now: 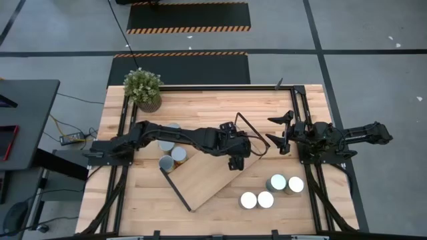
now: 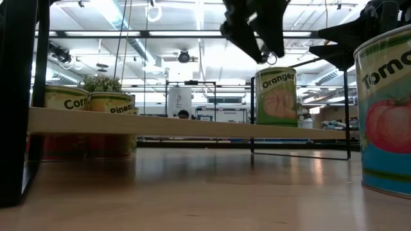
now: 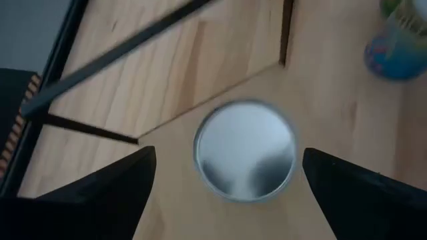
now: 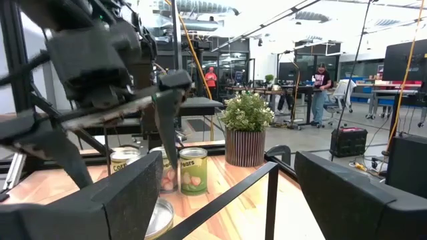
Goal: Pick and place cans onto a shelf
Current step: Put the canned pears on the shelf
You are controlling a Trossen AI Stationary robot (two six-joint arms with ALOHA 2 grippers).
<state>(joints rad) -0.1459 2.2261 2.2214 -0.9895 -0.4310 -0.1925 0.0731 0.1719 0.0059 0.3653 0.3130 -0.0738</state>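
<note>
The shelf (image 1: 207,177) lies slantwise at the table's middle; it also shows in the low view (image 2: 160,122). One can, labelled Orange (image 2: 277,96), stands upright on the shelf near its right end. My left gripper (image 1: 235,160) hangs just above it, open. In the left wrist view the can's silver top (image 3: 245,159) lies between my two spread fingers (image 3: 229,152), which stand clear of it. In the high view the gripper hides this can. My right gripper (image 1: 279,137) waits open and empty at the table's right side (image 4: 229,160).
Three cans (image 1: 170,153) stand on the table by the shelf's left end, and another (image 1: 172,127) shows behind my left arm. Several cans (image 1: 270,191) stand at the near right; one labelled Tomato (image 2: 385,115) is close to the low camera. A potted plant (image 1: 142,88) stands far left.
</note>
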